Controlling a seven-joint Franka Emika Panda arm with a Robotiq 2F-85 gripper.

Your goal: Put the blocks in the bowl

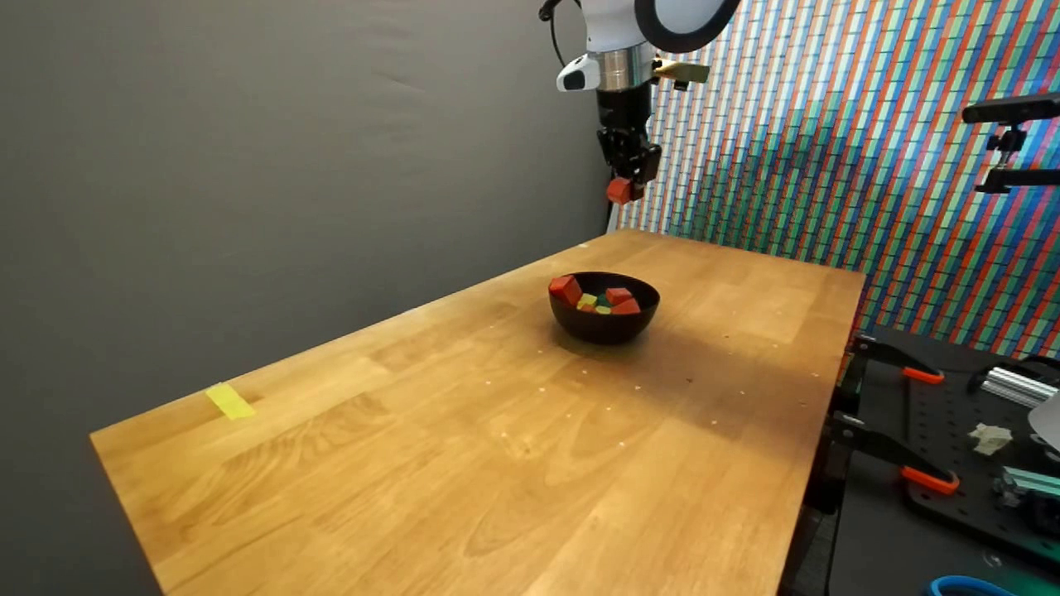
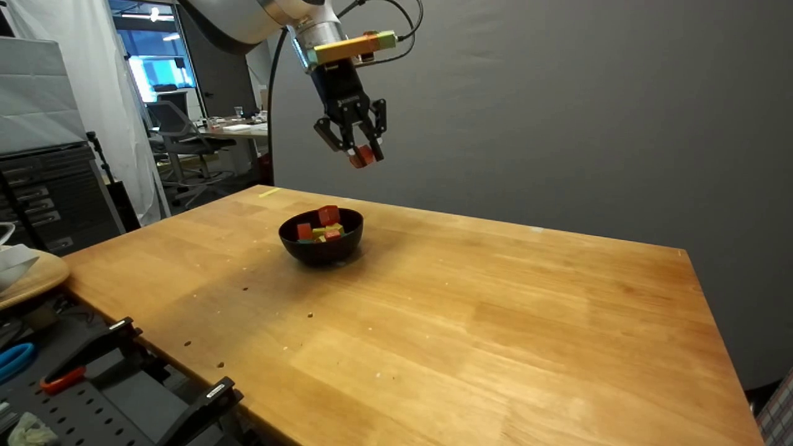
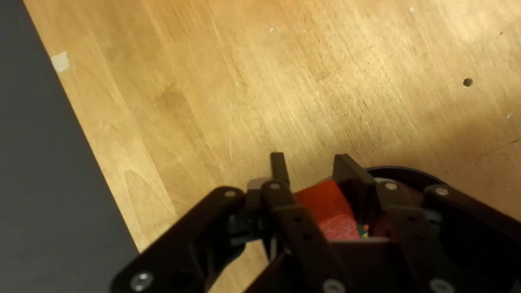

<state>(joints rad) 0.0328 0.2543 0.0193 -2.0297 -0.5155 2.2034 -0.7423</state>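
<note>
The jointed pincer [image 2: 368,156] clasps a red cube [image 1: 619,191] above the grained wooden table [image 2: 495,310], where a round bowl [image 2: 322,253] cradles blocks [image 2: 329,215].

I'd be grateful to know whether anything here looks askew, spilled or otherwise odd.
Mildly: a red block in the bowl sits tilted, poking above the rim, where the other blocks inside lie lower. Pale specks also dot the table; I cannot tell what they are.

— Where does the light fall?
— Warmly across the desk [image 1: 455,472], with a soft shadow [image 1: 716,377] beside the bowl [image 1: 603,329].
— And the glare?
— In an exterior view, a patch [image 2: 146,77] far left burns out to white; in the wrist view, a pale sheen [image 3: 350,81] streaks the desk, and the near jaws look dark, blurred.
</note>
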